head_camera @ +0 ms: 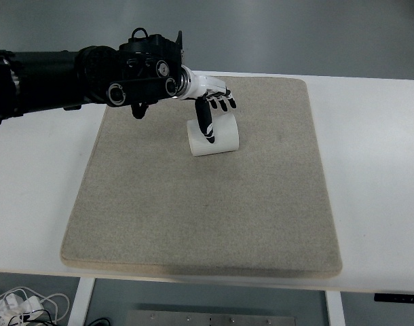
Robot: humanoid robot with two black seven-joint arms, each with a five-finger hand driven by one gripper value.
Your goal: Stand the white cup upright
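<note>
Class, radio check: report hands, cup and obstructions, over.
Left hand over white cup, thumb down on it, no grip yet. Right hand not in view. Cup on its side on the mat. Nothing in the way.

cup point(213, 138) on its side, mat point(201, 204) far half | hand point(212, 102) just behind, above

The left robot hand point(210, 102) covers part of the cup point(213, 136), and whether its thumb touches the cup cannot be told. The left arm point(58, 71) and the counter point(377, 176) run past the picture's edges.
</note>
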